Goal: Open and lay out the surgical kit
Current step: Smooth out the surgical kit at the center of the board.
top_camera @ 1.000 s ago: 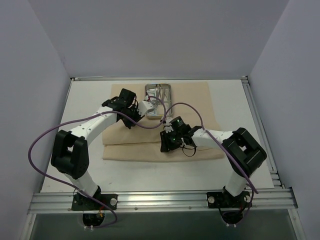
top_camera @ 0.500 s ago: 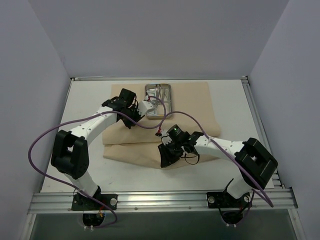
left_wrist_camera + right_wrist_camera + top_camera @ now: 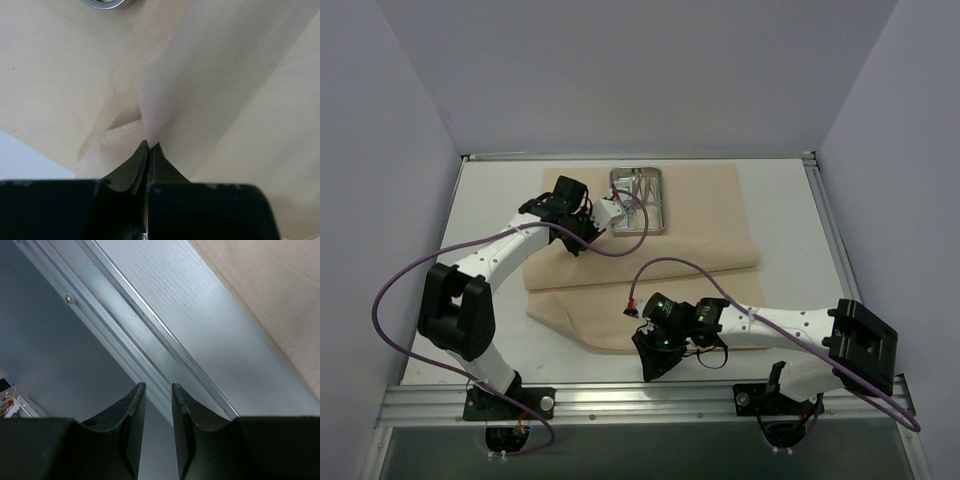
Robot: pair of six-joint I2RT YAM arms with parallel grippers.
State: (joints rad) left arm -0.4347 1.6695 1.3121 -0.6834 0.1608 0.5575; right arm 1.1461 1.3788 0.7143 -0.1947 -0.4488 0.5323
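The beige cloth wrap (image 3: 720, 210) lies partly unfolded on the table. The steel tray (image 3: 662, 200) sits on its far middle with thin metal instruments (image 3: 638, 190) inside. My left gripper (image 3: 582, 228) is beside the tray's near left corner. In the left wrist view it (image 3: 150, 145) is shut on a raised fold of the cloth (image 3: 225, 75), and the tray rim (image 3: 102, 3) shows at the top. My right gripper (image 3: 653, 365) is past the cloth's near edge. In the right wrist view it (image 3: 158, 386) is open and empty, and the cloth (image 3: 280, 285) shows at the top right. Gauze and packets are hidden.
The aluminium rail (image 3: 640, 395) runs along the table's front edge and shows under the right fingers in the right wrist view (image 3: 125, 340). Purple cables (image 3: 690, 270) loop over the cloth. Grey walls close in the left, right and back.
My right gripper has moved from the cloth's middle toward the front edge, and the cloth's near flap has come forward with it. It now holds nothing. The left gripper has stayed put.
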